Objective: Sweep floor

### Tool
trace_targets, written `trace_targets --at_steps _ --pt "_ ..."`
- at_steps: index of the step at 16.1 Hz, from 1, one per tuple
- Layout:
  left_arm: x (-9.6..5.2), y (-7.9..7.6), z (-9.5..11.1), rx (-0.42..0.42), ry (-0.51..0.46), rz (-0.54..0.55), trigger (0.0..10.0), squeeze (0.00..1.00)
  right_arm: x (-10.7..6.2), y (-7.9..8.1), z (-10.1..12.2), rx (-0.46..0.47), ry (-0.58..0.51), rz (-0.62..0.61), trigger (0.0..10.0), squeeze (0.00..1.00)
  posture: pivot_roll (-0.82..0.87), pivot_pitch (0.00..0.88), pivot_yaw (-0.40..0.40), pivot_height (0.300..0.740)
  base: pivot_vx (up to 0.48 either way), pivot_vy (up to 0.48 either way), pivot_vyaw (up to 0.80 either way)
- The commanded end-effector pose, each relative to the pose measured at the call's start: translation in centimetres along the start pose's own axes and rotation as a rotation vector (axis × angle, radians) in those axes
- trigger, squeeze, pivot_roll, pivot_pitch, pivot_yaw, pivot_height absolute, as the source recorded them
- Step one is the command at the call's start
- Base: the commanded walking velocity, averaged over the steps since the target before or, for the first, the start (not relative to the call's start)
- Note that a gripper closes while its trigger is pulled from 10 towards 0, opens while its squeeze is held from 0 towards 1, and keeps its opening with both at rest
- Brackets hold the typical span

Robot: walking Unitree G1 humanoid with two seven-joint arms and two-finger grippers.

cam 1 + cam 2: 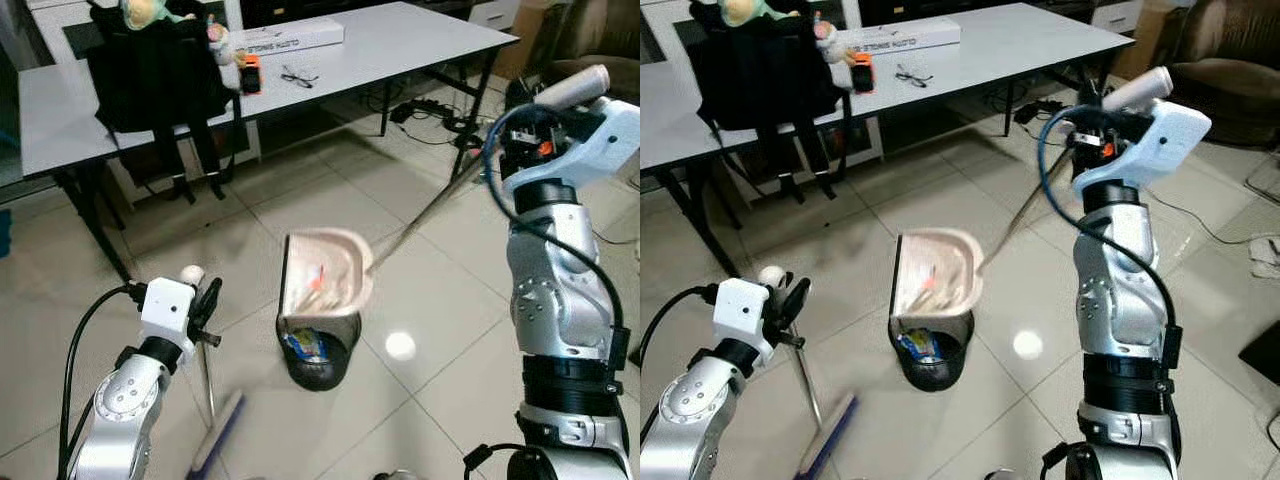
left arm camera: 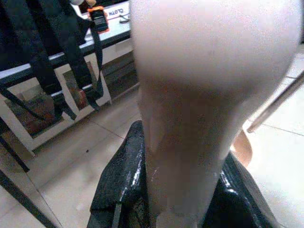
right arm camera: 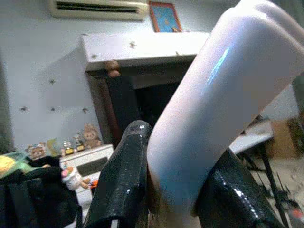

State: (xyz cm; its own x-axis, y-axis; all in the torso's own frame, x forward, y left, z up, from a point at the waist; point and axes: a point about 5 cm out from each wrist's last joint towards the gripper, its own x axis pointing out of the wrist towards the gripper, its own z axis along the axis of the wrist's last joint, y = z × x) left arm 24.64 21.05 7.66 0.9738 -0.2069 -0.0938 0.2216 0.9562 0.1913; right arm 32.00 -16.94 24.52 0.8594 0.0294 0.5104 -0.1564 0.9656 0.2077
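Left eye view: black bin [image 1: 318, 358] standing on the pale tiled floor [image 1: 440, 300], taken here as landmark. Directly above its rim, a beige dustpan [image 1: 325, 275] tipped steeply, mouth down toward the bin, a small red scrap on its inner face. From the dustpan, a long thin metal handle [image 1: 430, 210] slanting up and away from the bin to the right claw [image 1: 520, 95], clenched around the pale grip at its top. Nearer the robot than the bin and to its left, the left claw [image 1: 205, 300] grasping the white-knobbed top of a broom [image 1: 215, 435], thin pole dropping to a blue-edged head on the floor just left of the bin. Beyond the bin, a grey worktop [image 1: 400, 40] carrying a black backpack [image 1: 155, 75], a white box [image 1: 285, 38], an orange object and a pair of glasses.

Right eye view: same layout; dustpan [image 1: 935, 275] touching or just over the bin [image 1: 930, 355], coloured litter visible inside the bin.

Left wrist view: 2 black fingers [image 2: 118, 180] closed on the blurred pale broom grip [image 2: 190, 118]; backpack straps and worktop behind.

Right wrist view: 2 black fingers [image 3: 123, 175] clamped on the glossy white dustpan grip [image 3: 213, 104]; wall with an air conditioner behind.
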Motion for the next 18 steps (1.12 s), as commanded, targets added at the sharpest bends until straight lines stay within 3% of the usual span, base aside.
trace_targets --at_steps 1,5,7,9,13,18 --pt "0.5 0.3 0.9 0.034 -0.039 -0.006 10.0 0.00 0.1 1.4 0.7 -0.035 -0.048 0.083 10.0 0.00 -0.01 0.023 0.037 0.740 0.000 0.000 0.00" --pt "0.6 0.4 1.0 0.041 -0.044 -0.012 10.0 0.00 -1.2 4.4 -0.4 -0.181 -0.054 0.327 10.0 0.00 -0.01 0.032 0.036 0.740 0.000 0.000 0.00" --pt "0.6 0.4 1.0 0.045 -0.045 -0.013 10.0 0.00 -1.6 5.1 -0.7 -0.197 -0.055 0.370 10.0 0.00 -0.01 0.033 0.037 0.740 0.000 0.000 0.00" --pt "0.6 0.3 1.1 0.055 -0.047 -0.024 10.0 0.00 -2.8 7.1 -1.6 -0.191 -0.064 0.451 10.0 0.00 -0.01 0.036 0.036 0.740 0.000 0.000 0.00" --pt "0.9 -0.2 0.9 0.056 -0.042 -0.027 10.0 0.00 -4.1 8.9 -2.4 -0.229 -0.065 0.574 10.0 0.00 -0.01 0.039 0.037 0.740 0.000 0.000 0.00" --pt "1.2 -0.7 1.0 0.059 -0.044 -0.032 10.0 0.00 -4.3 9.4 -2.3 -0.278 -0.090 0.627 10.0 0.00 -0.01 0.040 0.036 0.740 0.000 0.000 0.00"
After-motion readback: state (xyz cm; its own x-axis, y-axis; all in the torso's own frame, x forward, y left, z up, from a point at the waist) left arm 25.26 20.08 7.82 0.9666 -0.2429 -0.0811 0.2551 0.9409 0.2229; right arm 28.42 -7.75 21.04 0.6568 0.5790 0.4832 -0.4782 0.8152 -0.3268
